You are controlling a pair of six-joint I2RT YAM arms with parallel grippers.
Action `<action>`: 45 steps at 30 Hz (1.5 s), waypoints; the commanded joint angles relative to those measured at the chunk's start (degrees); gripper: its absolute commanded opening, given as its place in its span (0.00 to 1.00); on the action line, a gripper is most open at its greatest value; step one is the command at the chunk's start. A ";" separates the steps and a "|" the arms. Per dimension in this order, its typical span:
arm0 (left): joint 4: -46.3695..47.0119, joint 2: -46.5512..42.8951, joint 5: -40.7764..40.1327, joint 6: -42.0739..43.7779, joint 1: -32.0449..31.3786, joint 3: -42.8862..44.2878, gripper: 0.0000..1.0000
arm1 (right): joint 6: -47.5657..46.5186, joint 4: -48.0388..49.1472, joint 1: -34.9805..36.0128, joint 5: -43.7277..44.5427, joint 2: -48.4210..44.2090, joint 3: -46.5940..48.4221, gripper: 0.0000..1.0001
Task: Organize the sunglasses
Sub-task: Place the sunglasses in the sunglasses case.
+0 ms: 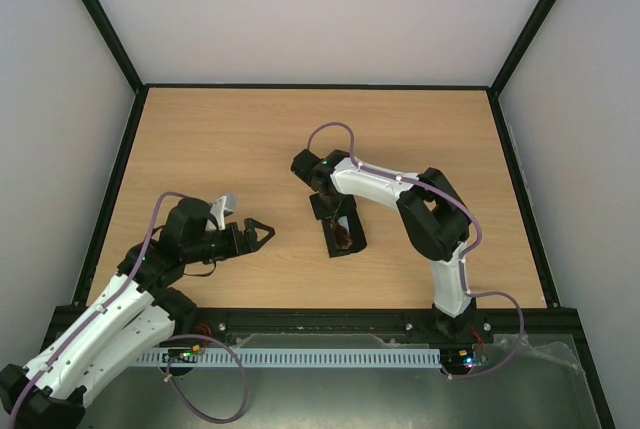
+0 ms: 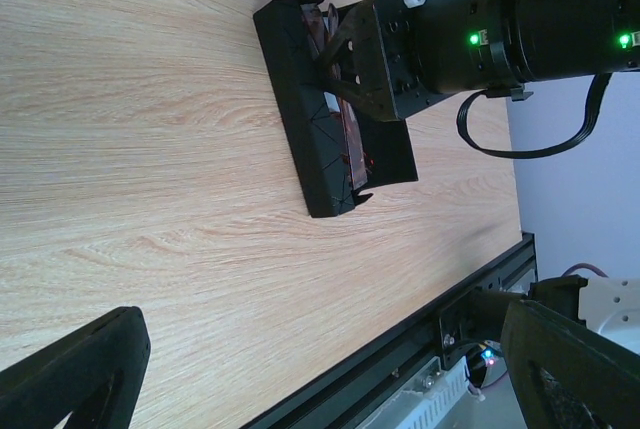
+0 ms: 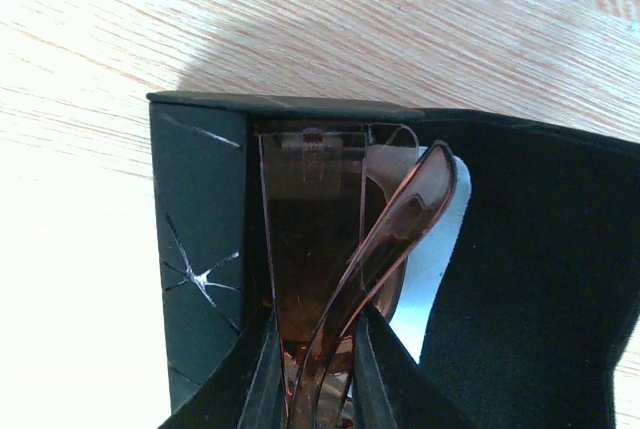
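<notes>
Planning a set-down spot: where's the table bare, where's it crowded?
Bare: far half of the table, case to back rail, and the strip right of the right arm. Crowded: near centre, right gripper holding the sunglasses in the case, left gripper close beside.

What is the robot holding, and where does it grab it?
Right gripper: jaws pinch the folded sunglasses around the middle, in the case. Left gripper: nothing.
</notes>
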 commanded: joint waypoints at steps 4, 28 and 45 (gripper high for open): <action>0.74 -0.65 0.36 -0.16 -0.36 -1.17 0.99 | 1.71 1.72 -0.02 -0.62 0.50 1.19 0.06; 1.19 -0.65 0.08 -0.85 -0.61 -2.29 0.99 | 2.60 -0.66 1.11 2.25 -4.12 1.77 0.34; 12.38 9.49 -2.67 -3.58 -3.30 -4.65 0.99 | 2.79 1.19 5.29 4.36 -9.94 -1.75 0.70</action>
